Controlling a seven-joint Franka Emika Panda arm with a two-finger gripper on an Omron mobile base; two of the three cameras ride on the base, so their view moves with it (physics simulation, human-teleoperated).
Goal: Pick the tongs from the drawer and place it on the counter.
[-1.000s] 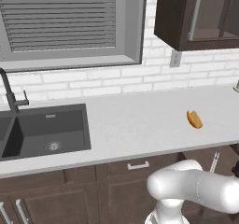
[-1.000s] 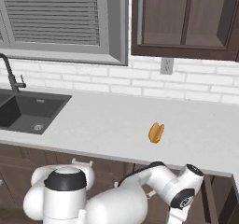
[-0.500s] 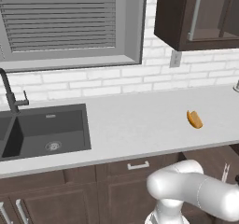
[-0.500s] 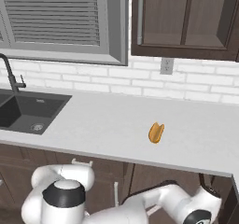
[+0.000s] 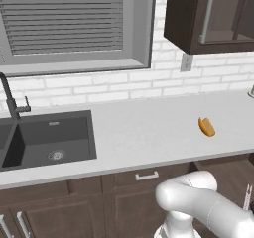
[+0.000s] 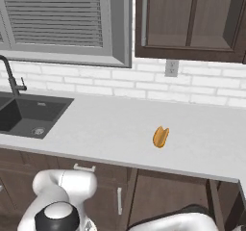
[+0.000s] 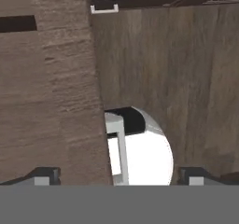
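The counter (image 5: pixel 144 128) runs wide and pale under the window, with the sink (image 5: pixel 47 138) at its left end. Below its right part the drawer (image 6: pixel 166 191) stands open, brown inside. An orange food item (image 5: pixel 207 127) lies on the counter's right part. Tongs (image 5: pixel 246 197) show as thin pale arms at the drawer's right. Gripper (image 7: pixel 119 177) fingertips are spread wide apart, holding nothing.

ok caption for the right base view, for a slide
Orange food item lies alone on the grey-white counter, sink at left, dark cabinets below.
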